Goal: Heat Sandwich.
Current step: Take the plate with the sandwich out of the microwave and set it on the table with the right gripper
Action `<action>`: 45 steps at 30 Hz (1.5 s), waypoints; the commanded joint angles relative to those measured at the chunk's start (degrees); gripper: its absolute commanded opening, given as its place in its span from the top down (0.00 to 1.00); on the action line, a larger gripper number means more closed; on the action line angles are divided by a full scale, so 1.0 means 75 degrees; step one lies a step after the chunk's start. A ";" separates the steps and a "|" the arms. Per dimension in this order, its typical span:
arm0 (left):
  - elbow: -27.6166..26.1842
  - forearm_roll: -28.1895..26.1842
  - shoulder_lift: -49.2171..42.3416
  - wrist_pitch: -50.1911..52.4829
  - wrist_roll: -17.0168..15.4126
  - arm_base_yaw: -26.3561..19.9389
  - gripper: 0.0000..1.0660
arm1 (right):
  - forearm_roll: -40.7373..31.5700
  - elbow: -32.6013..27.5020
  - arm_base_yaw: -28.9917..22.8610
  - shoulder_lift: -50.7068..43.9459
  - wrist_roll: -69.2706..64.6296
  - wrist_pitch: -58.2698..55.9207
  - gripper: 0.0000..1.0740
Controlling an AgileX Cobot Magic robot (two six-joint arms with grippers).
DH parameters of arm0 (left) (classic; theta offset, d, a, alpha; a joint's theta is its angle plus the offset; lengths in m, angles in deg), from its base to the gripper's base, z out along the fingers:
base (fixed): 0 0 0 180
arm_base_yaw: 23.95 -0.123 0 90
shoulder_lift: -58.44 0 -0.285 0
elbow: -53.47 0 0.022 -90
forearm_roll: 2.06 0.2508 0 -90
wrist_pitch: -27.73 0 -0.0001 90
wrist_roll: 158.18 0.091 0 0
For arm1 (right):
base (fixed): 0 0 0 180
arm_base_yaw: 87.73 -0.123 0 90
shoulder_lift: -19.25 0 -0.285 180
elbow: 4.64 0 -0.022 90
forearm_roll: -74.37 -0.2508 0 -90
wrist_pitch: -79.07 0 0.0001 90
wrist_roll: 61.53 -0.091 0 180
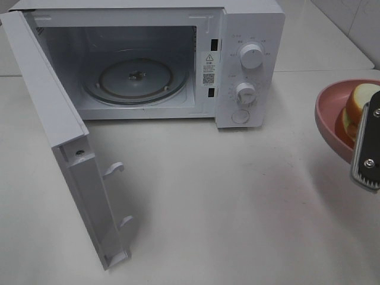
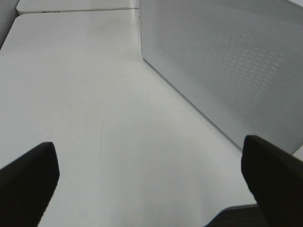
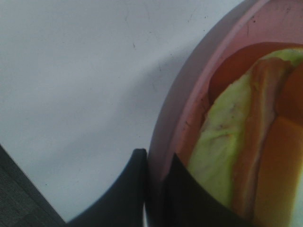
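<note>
Exterior high view: a white microwave stands on a pale table, door swung wide open. At the right edge, the right gripper pinches the rim of a pink plate carrying the sandwich. The left gripper hangs wide open beside the microwave.

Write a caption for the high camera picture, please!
Right gripper holds pink plate with sandwich beside open microwave.
</note>
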State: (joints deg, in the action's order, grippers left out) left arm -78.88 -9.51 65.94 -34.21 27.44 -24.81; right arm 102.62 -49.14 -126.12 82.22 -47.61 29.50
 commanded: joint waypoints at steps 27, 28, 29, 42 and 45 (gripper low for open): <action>0.0008 -0.0053 -0.0061 0.0076 -0.0046 -0.0023 0.06 | 0.1375 0.0038 0.0061 0.1612 -0.4889 -0.0535 0.97; 0.0008 -0.0053 -0.0061 0.0076 -0.0046 -0.0023 0.06 | 0.1375 0.0038 0.0061 0.1749 -0.4981 -0.0512 0.97; 0.0008 -0.0053 -0.0061 0.0076 -0.0046 -0.0023 0.06 | 0.1375 0.0038 0.0061 0.1917 -0.5065 -0.0504 0.97; 0.0008 -0.0053 -0.0061 0.0076 -0.0046 -0.0023 0.06 | 0.1429 0.0130 0.0061 0.3613 -0.6387 0.0344 0.95; 0.0008 -0.0053 -0.0061 0.0076 -0.0046 -0.0023 0.06 | 0.1558 0.0267 0.0176 0.3965 -0.6677 0.0489 0.94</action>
State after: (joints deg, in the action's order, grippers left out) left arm -78.88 -9.51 65.94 -34.21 27.44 -24.81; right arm 111.84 -47.83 -125.55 110.92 -95.96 33.40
